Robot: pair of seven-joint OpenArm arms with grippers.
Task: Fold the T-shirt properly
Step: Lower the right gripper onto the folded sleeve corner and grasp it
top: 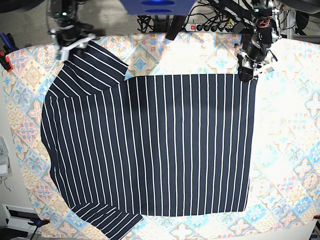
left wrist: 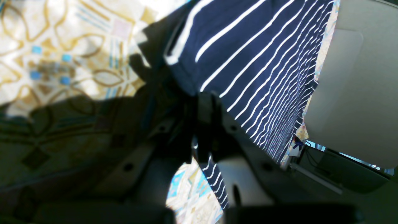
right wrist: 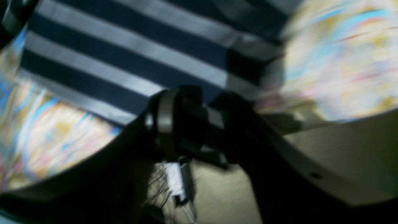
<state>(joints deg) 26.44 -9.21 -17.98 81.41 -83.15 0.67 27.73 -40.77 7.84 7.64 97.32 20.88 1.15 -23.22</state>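
The T-shirt (top: 160, 145), dark navy with thin white stripes, lies spread flat on the patterned tablecloth, with its sleeves at the left. My left gripper (top: 247, 74) is at the shirt's far right corner. In the left wrist view it (left wrist: 205, 105) is shut on a pinch of the striped cloth (left wrist: 264, 56). My right gripper (top: 75, 46) hovers at the tip of the far left sleeve. In the blurred right wrist view its fingers (right wrist: 168, 124) stand apart at the edge of the striped cloth (right wrist: 124, 62), and no grip shows.
The pastel tablecloth (top: 290, 150) covers the table out to its edges. Cables and a power strip (top: 210, 25) lie behind the far edge. Clamps hold the cloth at the left (top: 5, 55) and at the near left corner (top: 37, 222).
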